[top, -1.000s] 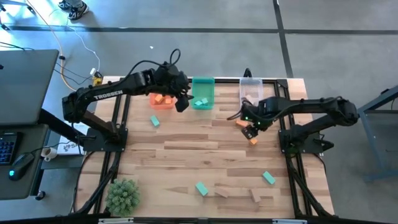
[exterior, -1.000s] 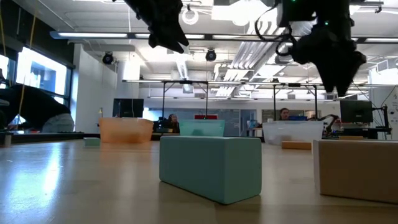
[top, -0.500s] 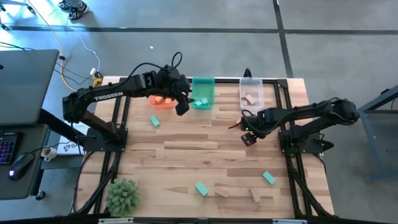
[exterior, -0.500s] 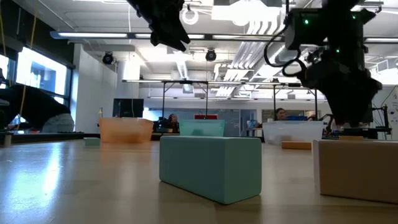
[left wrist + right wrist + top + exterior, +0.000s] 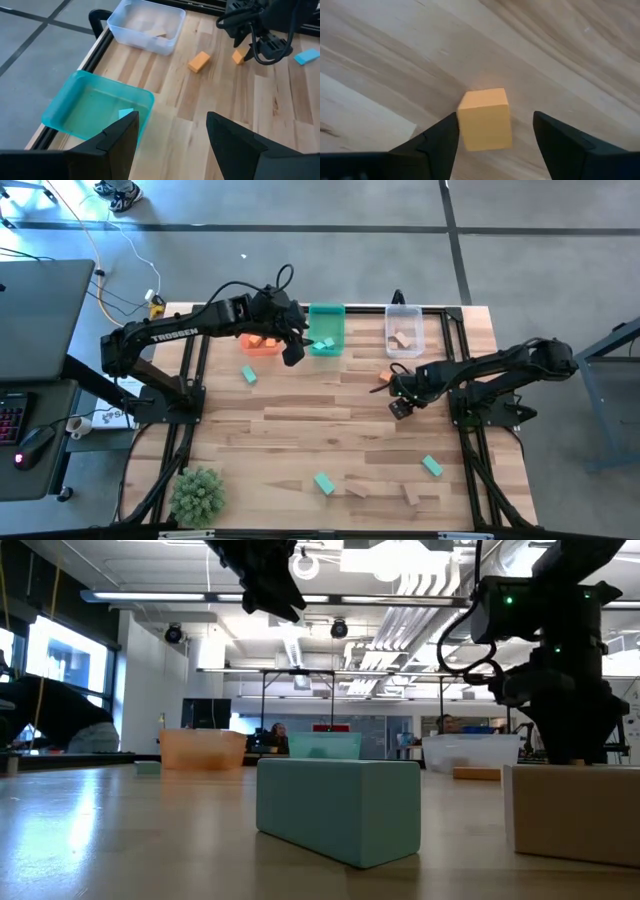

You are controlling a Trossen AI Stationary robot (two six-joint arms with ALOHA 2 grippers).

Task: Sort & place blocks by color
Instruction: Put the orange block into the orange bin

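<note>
The right gripper (image 5: 492, 137) is hanging low over the table, right of centre in the high view, its jaws standing apart on either side of a small orange block (image 5: 485, 119) without yet touching it. In the right wrist view the block is sitting near the middle of the frame, flat on the wood, one side face turned toward each finger. It looks like a stiff, light, square-edged piece with matte faces, so it is probably going to hold well if the fingers close squarely on its two opposite side faces near mid-height; a corner grip is likely to twist it. A second orange block (image 5: 198, 62) is lying nearby. The left gripper (image 5: 170, 135), jaws open and empty, is hovering beside the green bin (image 5: 75, 112), upper centre of the high view.
</note>
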